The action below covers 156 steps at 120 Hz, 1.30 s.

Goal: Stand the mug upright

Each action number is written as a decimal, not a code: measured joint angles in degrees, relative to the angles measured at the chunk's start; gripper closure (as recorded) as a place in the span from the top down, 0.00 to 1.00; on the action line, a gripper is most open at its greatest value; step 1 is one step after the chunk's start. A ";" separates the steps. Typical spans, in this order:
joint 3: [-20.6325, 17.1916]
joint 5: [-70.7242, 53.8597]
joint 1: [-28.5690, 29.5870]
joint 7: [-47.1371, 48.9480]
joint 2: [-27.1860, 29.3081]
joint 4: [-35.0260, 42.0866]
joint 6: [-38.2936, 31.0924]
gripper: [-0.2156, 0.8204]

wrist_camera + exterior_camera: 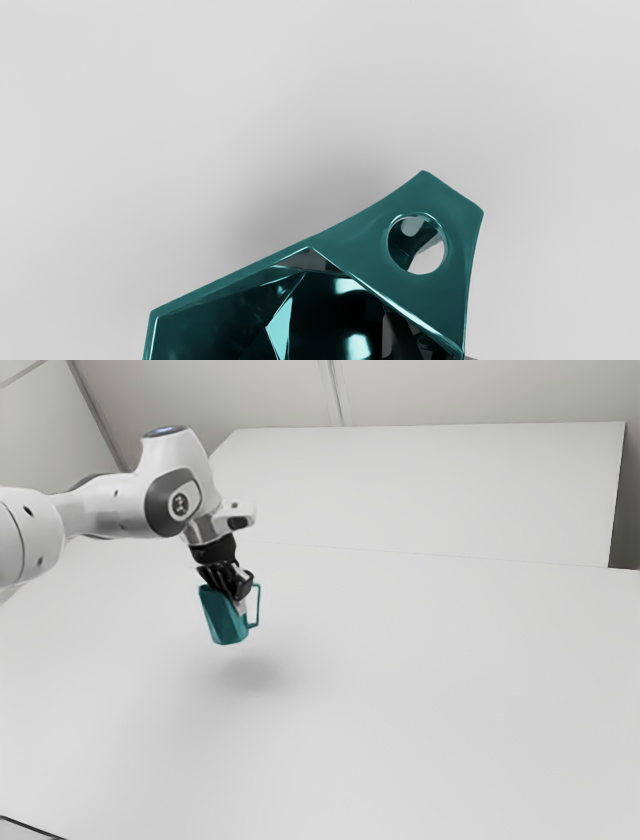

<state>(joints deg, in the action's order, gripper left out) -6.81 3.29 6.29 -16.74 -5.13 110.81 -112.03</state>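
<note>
Gripper (pixel 236 593): black, two-fingered, angled downward and clamped on the wall of the teal mug (pixel 224 618) close to its handle (pixel 259 606), one finger inside the mug and the other outside.
Visible fingertip: light grey, against the mug's outer side, between the body and the handle in the exterior view.
Mug position: held off the white table (pixel 400 710), below the gripper, apart from the surface.
Mug attitude: mouth upward and base down, somewhat tilted, the rim leaning toward the exterior view's left.
Mug form: faceted body with an angular rim and glossy, dark inner walls in the wrist view.
Handle form: an angular loop on the exterior view's right side of the mug; its flat upper part is pierced by a round hole.
Shadow (pixel 248 671): a soft grey patch on the table beneath the mug.
Arm (pixel 100 507): white with dark grey joint covers, reaching in from the exterior view's left.
Emblem (pixel 181 504): a pale mark on a dark grey disc at the wrist joint, too small to read.
Table surface: plain, matte, crossed by a thin seam beyond the mug.
Room: pale grey walls (pixel 480 390), with a narrow vertical strip (pixel 336 390) behind the table.
</note>
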 joint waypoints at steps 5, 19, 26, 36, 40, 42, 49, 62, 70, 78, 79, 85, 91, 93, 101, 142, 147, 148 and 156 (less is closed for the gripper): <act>-0.04 -0.27 -0.05 0.71 -0.05 0.38 -0.80 0.03; -0.10 -0.68 -0.04 2.48 0.10 1.67 -2.80 0.03; -0.26 -0.79 -0.24 3.29 0.27 2.40 -3.67 0.03; -0.45 -0.95 -0.62 4.38 0.27 3.07 -4.85 0.03; -0.48 -1.02 -0.75 4.80 0.19 3.25 -5.32 0.03; -0.49 -1.05 -0.82 5.01 0.16 3.40 -5.55 0.03; -0.50 -1.16 -1.02 5.72 0.07 3.69 -6.32 0.03; -0.51 -1.53 -1.10 7.01 -0.37 3.96 -7.62 0.03; -0.50 -1.83 -1.12 7.84 -0.81 3.99 -8.25 0.03; -0.50 -2.04 -1.46 8.65 -1.11 4.10 -8.72 0.03; -0.50 -2.06 -1.51 8.75 -1.13 4.14 -8.77 0.03; -0.50 -2.19 -1.71 9.36 -1.19 4.48 -9.10 0.03; -0.52 -2.27 -1.80 9.92 -1.23 4.89 -9.52 0.03; -0.52 -2.29 -1.82 10.10 -1.24 5.10 -9.71 0.03; -0.50 -2.36 -1.92 10.76 -1.25 5.80 -10.49 0.03; -0.57 -3.52 -2.72 13.86 -1.36 7.24 -12.85 0.03; -0.56 -4.38 -2.76 14.20 -1.39 7.47 -13.47 0.03; -0.55 -4.54 -2.78 14.27 -1.40 7.50 -13.59 0.03; -0.52 -5.77 -3.16 14.78 -1.60 7.67 -14.60 0.03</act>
<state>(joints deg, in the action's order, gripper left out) -7.33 -2.48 3.14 -1.96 -6.72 118.48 -126.63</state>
